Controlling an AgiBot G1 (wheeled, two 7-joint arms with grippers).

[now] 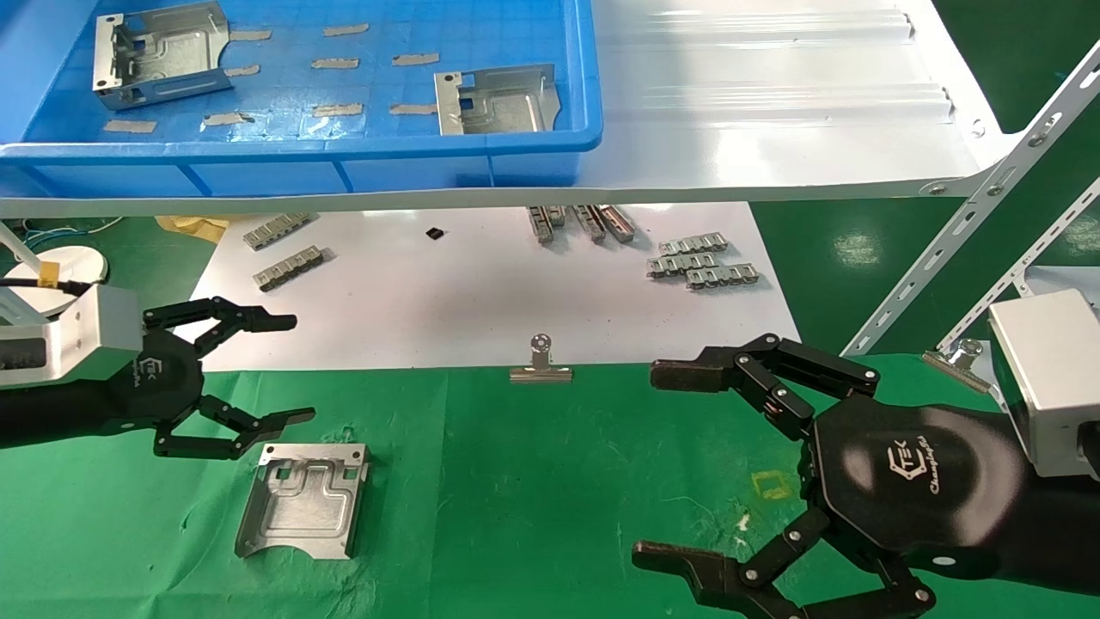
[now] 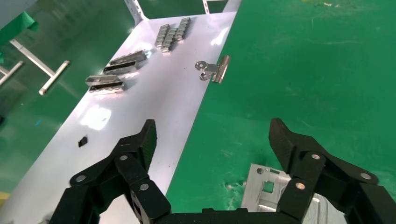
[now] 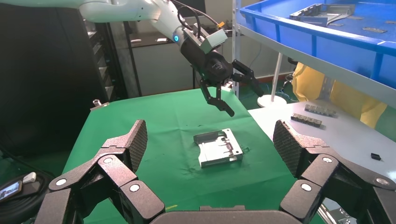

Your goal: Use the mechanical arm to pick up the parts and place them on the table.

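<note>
Left pincer, fingers spread and grasping nothing, hovers just above one part lying flat on the green surface. Right pincer, likewise released, hangs over the surface well apart. Two further parts rest in the blue bin on the shelf.

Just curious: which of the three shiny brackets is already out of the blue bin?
The bracket on the green table, beside the left gripper; the others lie in the bin.
</note>
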